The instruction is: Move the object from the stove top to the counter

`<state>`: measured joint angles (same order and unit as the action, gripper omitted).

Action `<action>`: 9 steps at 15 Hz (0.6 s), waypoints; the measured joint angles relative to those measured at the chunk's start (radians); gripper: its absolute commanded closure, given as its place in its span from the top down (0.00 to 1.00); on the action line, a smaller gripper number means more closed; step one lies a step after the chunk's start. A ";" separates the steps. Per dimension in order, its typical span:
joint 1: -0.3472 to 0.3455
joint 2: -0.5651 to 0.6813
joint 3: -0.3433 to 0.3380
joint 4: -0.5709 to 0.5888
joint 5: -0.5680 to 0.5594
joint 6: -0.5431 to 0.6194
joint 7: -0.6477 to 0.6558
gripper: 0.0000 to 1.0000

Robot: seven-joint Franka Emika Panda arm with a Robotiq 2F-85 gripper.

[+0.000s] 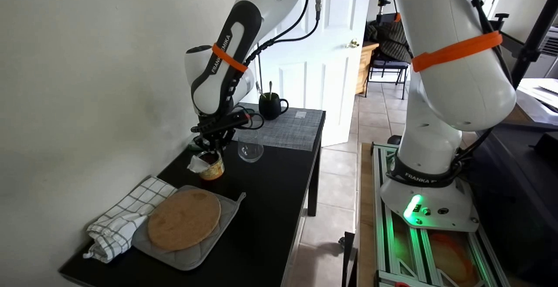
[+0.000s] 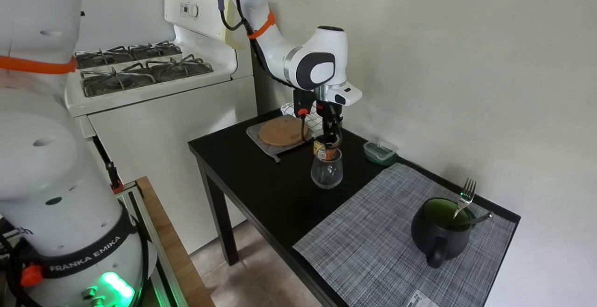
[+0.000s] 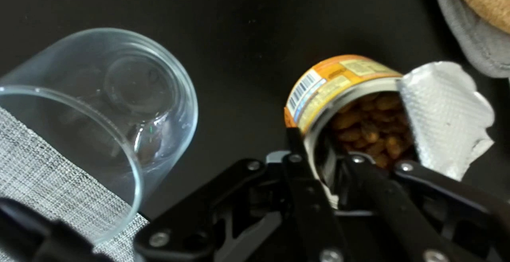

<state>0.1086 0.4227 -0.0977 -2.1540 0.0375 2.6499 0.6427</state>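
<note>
The object is an open can with an orange-yellow label and a peeled-back foil lid point(image 3: 446, 114), holding brown nut-like pieces. The can point(image 1: 212, 172) stands on the black table top, the counter point(image 1: 270, 191); it also shows in an exterior view point(image 2: 319, 147) and the wrist view point(image 3: 342, 75). My gripper point(image 3: 310, 138) reaches down over its rim, one finger outside the wall, one inside. The fingers are close together; whether they press on the wall is hidden. The gripper also shows in both exterior views point(image 1: 216, 145) point(image 2: 330, 140). The stove top with burners point(image 2: 140, 76) shows behind.
A clear glass point(image 3: 159, 90) stands close beside the can. A cork disc point(image 1: 185, 219) lies on a grey pad, beside a checked towel point(image 1: 135, 213). A grey mat point(image 2: 354, 232) bears a black mug point(image 2: 438, 232) with cutlery. A green container point(image 2: 380, 153) is by the wall.
</note>
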 measured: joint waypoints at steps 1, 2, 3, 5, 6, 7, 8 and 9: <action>0.007 -0.003 -0.008 0.001 -0.009 0.000 0.000 0.57; 0.015 -0.009 -0.017 0.002 -0.022 -0.002 0.001 0.66; 0.021 -0.018 -0.023 0.002 -0.033 -0.004 0.001 0.72; 0.031 -0.052 -0.029 0.000 -0.054 -0.018 0.000 0.88; 0.033 -0.079 -0.028 -0.004 -0.062 -0.034 -0.009 0.94; 0.034 -0.111 -0.025 -0.009 -0.068 -0.051 -0.029 0.99; 0.033 -0.149 -0.018 -0.018 -0.070 -0.069 -0.061 0.84; 0.031 -0.185 -0.011 -0.028 -0.069 -0.086 -0.091 0.91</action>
<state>0.1397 0.2373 -0.1089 -2.1821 -0.0320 2.5639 0.5512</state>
